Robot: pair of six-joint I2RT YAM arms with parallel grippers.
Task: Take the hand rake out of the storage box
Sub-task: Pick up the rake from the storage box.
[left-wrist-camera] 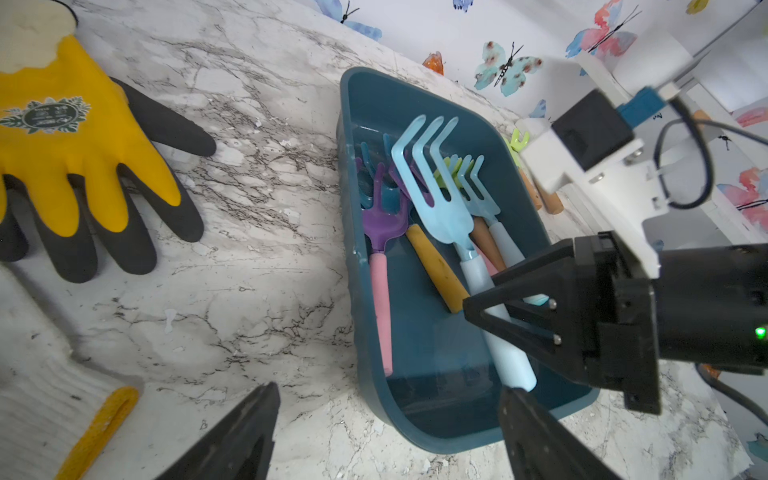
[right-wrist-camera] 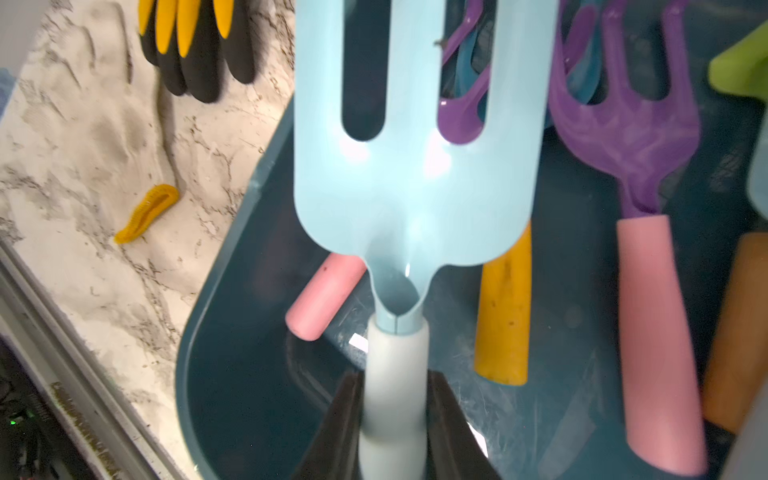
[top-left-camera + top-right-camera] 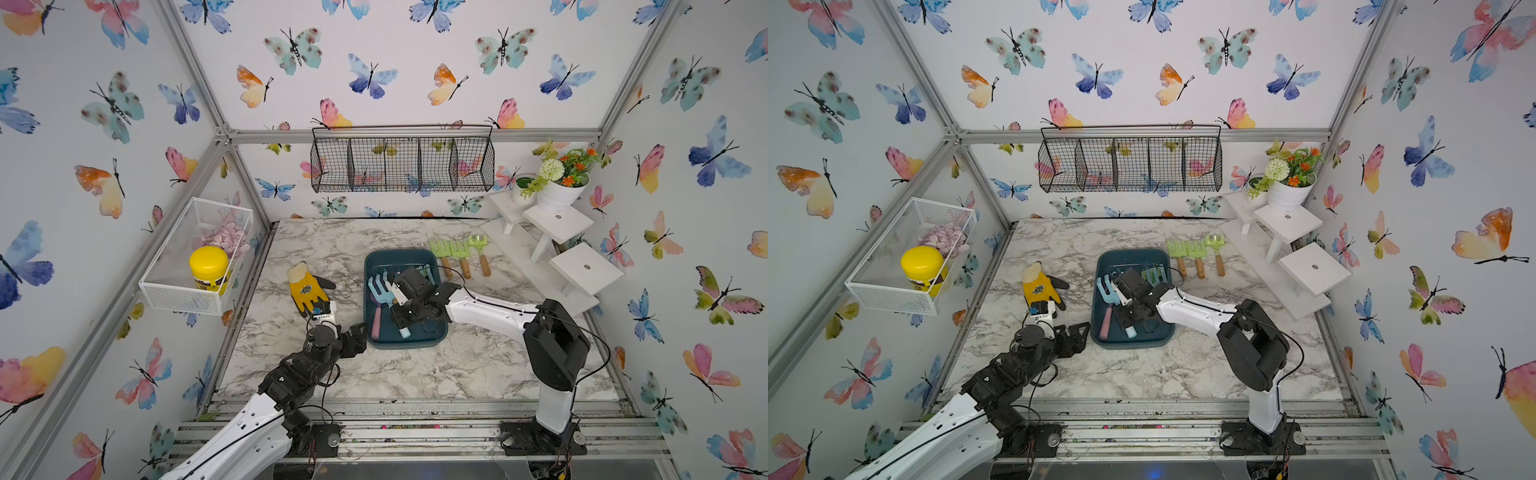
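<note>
**Right hand grips a pale blue rake in the tub**

Nearest, the left hand [image 3: 355, 337] sits wide open beside the storage box [image 3: 407, 343], likely keeping clear. Inside the box, the right hand [image 2: 395, 386] clamps the hand rake [image 1: 436, 195] by its handle (tines tilted up, free to lift). Beyond, 3 green rakes [image 3: 457, 249] lie on the table [image 3: 415, 374].
</note>
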